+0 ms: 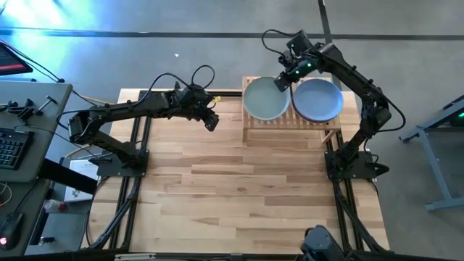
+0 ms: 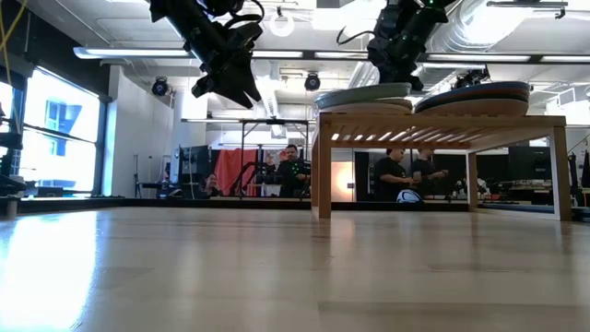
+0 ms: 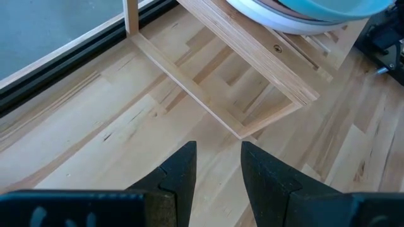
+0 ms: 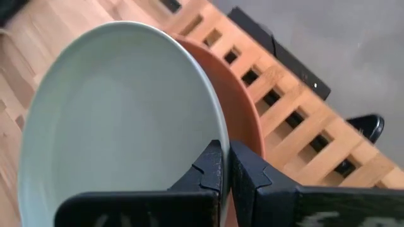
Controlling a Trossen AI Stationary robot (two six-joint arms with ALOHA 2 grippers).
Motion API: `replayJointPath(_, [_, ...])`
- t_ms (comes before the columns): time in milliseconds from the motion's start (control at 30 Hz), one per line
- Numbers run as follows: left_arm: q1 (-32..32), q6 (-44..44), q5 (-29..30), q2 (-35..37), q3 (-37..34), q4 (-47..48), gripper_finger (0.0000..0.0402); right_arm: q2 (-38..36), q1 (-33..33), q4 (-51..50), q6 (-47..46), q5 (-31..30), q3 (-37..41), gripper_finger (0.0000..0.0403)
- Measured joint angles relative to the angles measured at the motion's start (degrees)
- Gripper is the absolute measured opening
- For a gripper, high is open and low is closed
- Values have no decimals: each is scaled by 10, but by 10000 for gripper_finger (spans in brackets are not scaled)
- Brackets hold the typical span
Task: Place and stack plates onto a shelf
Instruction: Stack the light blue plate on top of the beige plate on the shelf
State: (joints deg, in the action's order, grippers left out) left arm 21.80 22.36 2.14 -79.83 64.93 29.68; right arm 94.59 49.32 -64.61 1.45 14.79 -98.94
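Observation:
The shelf of pale slats stands at the table's far right with two stacks of plates on it. A mint plate tops the left stack, over a rust-orange plate. A light blue plate tops the right stack. My right gripper is over the gap between the stacks, shut on the mint plate. My left gripper hangs open above the bare table, left of the shelf, with nothing between its fingers. My right gripper pinches the mint plate's rim on its far right side, one finger over the plate's inner face and one on its outer side. The fingers slant down from the far right. The plate lies nearly level on top of the left stack.
The wooden tabletop in front of the shelf is open room. Black frame rails run along the table's left and right sides. A desk with a keyboard stands left of the table. People sit in the room beyond.

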Motion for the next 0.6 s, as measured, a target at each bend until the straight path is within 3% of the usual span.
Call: replayJointPath(600, [0, -15, 0, 0, 0, 0, 113, 0, 2, 10, 3, -13, 0, 1])
